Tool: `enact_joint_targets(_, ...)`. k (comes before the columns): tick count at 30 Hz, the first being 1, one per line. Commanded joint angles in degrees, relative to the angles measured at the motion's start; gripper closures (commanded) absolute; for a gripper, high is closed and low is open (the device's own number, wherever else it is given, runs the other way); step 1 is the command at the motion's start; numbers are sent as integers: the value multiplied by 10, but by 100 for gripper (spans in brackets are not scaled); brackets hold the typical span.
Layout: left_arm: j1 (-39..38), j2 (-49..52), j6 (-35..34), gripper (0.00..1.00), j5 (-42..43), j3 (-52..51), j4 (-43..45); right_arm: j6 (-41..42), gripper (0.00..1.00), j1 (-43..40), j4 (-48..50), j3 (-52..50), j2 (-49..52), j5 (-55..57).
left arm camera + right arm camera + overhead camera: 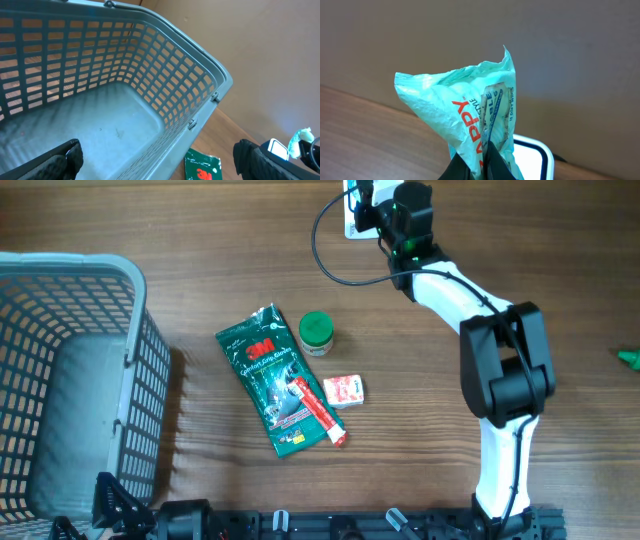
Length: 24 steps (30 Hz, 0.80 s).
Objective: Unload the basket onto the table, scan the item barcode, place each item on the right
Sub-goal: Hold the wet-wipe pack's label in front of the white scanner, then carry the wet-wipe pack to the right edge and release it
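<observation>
Packet [465,105] of wipes sits pinched by its lower edge in right gripper [480,162], clenched tight. It's held upright just in front of white scanner [535,150], likely to face the print at the reader. Barcode itself not visible. Left gripper [157,162] is released wide, parked over basket [220,80], probably clear of the scan.

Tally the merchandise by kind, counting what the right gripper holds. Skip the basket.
Soft packs: 2 (green 3M packet, mint wipes pack in right gripper)
Jars: 1 (green-lidded jar)
Boxes: 1 (red-and-white box)
Tubes: 1 (red tube)
Total: 5
Green object at right edge uncounted: cut off.
</observation>
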Motion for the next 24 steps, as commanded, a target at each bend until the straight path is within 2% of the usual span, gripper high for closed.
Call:
enact_joint_targets(1, 2, -4, -4, 0, 5, -11, -12, 17, 96, 0, 9, 41, 23, 13)
enact_joint_targets(6, 2, -4, -4, 0, 5, -11, -12, 16, 95, 0, 3, 41, 42, 50)
enact_joint_targets(19, 2, -4, -4, 0, 5, -11, -12, 17, 95, -1, -28, 41, 45, 53)
enact_joint_targets(24, 2, -4, -4, 0, 5, -11, -12, 94, 96, -20, -98, 42, -10, 128)
